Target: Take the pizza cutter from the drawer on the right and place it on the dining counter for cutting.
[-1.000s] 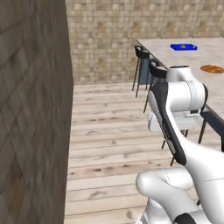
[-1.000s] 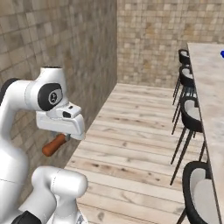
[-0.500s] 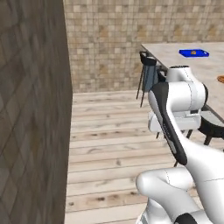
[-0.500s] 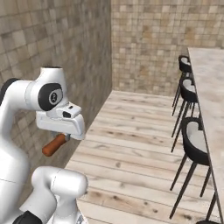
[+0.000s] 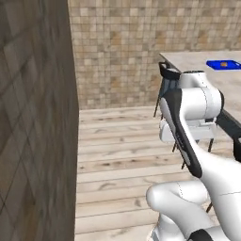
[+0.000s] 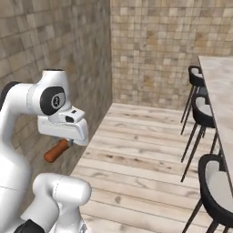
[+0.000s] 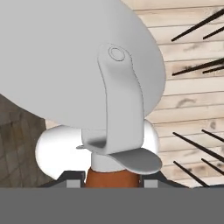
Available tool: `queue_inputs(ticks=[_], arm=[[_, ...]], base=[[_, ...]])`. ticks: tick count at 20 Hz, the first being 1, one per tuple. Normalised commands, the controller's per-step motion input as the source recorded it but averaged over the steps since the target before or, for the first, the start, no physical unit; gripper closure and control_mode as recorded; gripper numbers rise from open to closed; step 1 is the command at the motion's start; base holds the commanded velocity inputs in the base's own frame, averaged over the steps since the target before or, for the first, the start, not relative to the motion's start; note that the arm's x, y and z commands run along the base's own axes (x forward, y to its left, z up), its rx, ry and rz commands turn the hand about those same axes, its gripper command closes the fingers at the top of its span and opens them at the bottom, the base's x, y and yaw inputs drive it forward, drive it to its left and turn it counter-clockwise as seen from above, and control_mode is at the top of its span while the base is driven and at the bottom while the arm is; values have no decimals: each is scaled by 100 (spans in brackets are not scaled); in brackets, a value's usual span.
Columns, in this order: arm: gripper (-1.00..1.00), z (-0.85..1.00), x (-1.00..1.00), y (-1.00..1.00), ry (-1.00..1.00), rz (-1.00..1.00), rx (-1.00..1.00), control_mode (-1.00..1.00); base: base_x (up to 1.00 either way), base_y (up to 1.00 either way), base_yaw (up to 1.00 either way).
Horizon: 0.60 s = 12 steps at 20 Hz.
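Brown wood of the pizza cutter handle is seen sticking out under the folded white arm, gripped by the closed pincer, high above the floor.

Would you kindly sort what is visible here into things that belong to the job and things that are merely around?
Belonging to the job:
- pizza cutter with silver-grey wheel and reddish-brown wooden handle, clamped in the gripper
- beige marbled dining counter

Merely around:
- black bar stools
- flat blue item on the counter
- tiled stone wall
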Motion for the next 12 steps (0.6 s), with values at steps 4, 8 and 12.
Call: queue_inputs(ticks=[4, 8, 12], arm=[[100, 0, 0, 0, 0, 0, 0, 100], [100, 0, 0, 0, 0, 0, 0, 100], [100, 0, 0, 0, 0, 0, 0, 100]], base=[[100, 31, -5], [100, 3, -12], [100, 0, -29]])
